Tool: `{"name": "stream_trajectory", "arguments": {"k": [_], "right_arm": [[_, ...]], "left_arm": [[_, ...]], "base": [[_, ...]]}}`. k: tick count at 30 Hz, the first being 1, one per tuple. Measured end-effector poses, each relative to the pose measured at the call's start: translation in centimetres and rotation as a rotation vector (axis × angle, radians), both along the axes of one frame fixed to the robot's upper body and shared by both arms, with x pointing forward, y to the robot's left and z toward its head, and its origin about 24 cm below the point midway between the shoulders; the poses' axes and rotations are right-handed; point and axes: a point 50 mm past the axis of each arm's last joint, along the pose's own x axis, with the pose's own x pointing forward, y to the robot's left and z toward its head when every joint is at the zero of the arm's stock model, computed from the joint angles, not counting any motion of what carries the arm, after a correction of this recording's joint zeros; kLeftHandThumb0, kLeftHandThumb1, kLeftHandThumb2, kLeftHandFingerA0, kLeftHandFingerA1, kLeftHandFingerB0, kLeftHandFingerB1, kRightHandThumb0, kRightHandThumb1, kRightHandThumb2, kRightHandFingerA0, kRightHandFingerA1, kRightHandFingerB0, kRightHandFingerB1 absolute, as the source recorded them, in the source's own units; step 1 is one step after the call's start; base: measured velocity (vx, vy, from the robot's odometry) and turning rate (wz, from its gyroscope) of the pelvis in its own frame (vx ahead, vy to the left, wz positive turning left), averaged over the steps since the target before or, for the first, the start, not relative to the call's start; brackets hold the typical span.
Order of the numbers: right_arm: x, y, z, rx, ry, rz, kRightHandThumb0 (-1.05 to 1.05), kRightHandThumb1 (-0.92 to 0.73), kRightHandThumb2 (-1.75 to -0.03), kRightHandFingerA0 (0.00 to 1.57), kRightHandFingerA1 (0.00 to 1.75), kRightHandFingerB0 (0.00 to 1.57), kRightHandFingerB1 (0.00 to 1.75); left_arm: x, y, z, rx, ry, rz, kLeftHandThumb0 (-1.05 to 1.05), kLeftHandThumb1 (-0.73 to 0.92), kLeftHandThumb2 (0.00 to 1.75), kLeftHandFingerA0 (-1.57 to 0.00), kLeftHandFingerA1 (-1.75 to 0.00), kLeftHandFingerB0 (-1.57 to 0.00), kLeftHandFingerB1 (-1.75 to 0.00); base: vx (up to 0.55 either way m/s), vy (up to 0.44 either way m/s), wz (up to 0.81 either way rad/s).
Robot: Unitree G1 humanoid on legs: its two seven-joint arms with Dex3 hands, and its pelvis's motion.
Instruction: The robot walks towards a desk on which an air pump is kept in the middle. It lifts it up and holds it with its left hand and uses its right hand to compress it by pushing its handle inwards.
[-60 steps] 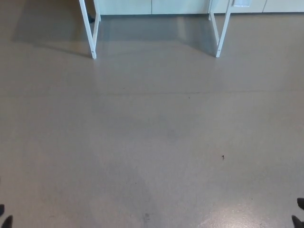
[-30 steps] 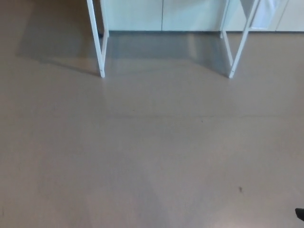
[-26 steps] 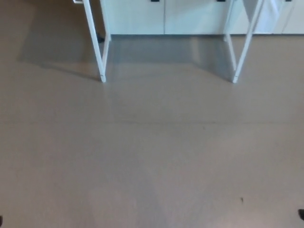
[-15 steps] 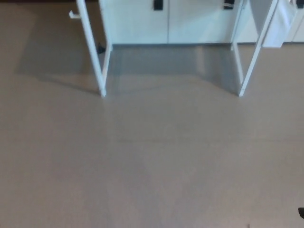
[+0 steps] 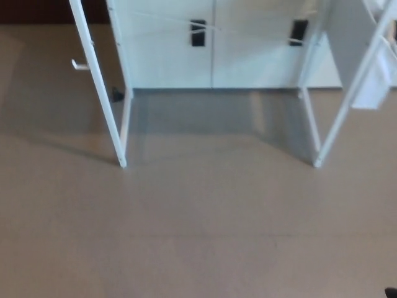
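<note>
The head view shows only the lower part of the desk: white slanted legs, the left front leg (image 5: pixel 99 87) and the right front leg (image 5: pixel 347 99), standing on a brown floor (image 5: pixel 198 236). The desk top and the air pump are out of the picture. A black sliver of my right hand (image 5: pixel 391 292) shows at the bottom right corner. My left hand is out of sight.
White cabinets (image 5: pixel 167 56) with two black handles (image 5: pixel 198 32) stand behind the desk. A white panel (image 5: pixel 372 87) hangs by the right legs. A small dark object (image 5: pixel 116 95) lies at the cabinet base near the left rear leg. Open floor lies between me and the desk.
The whole picture has shifted: the desk legs and cabinets now sit lower and larger, so the camera has come closer. My left hand has dropped out of the picture.
</note>
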Motion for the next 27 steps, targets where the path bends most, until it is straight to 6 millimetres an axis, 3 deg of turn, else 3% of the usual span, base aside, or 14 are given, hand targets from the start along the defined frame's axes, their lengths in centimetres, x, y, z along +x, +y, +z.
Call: {"name": "stream_trajectory", "arguments": {"k": [1, 7, 9, 11, 12, 27], "right_arm": [[0.0, 0.3, -0.2, 0.009, 0.006, 0.002, -0.73, -0.85, -0.65, 0.21, 0.34, 0.15, 0.29], [0.0, -0.2, 0.0, -0.011, 0.0, 0.016, -0.73, -0.85, -0.65, 0.21, 0.34, 0.15, 0.29], [-0.5, -0.3, -0.2, -0.014, 0.016, 0.015, -0.71, -0.85, -0.65, 0.21, 0.34, 0.15, 0.29], [-0.7, -0.3, -0.3, -0.015, 0.023, 0.014, -0.71, -0.86, -0.65, 0.21, 0.34, 0.15, 0.29], [-1.2, -0.3, -0.5, -0.017, 0.04, 0.014, -0.36, -0.52, -1.09, 0.0, 0.48, 0.0, 0.47], [-1.5, 0.1, -0.8, -0.037, 0.048, 0.04, -0.36, -0.54, -1.1, 0.0, 0.48, 0.0, 0.47]], "left_arm": [[0.0, 0.1, 0.0, 0.003, -0.002, -0.001, -0.62, 0.87, 0.66, -0.2, -0.35, -0.21, -0.32], [-1.1, -0.4, -0.3, 0.012, 0.017, -0.015, -0.65, 0.9, 0.67, -0.21, -0.32, -0.21, -0.31], [-1.9, -0.4, 0.0, 0.031, 0.025, -0.054, -0.7, 0.88, 0.67, -0.29, -0.33, -0.27, -0.32], [-2.1, -0.4, 0.0, 0.037, 0.032, -0.061, -0.69, 0.87, 0.67, -0.26, -0.32, -0.25, -0.31], [-2.3, -0.4, -0.2, 0.038, 0.043, -0.061, -0.67, 0.87, 0.66, -0.28, -0.33, -0.26, -0.32], [-2.5, 0.1, 0.1, 0.061, 0.04, -0.069, -0.68, 0.86, 0.67, -0.3, -0.33, -0.31, -0.33]], "base": [[0.46, -0.126, 0.48], [0.41, -0.137, 0.17], [0.31, -0.07, -0.17], [0.33, -0.034, -0.2], [0.32, -0.024, -0.15], [0.25, 0.104, 0.04]]}}
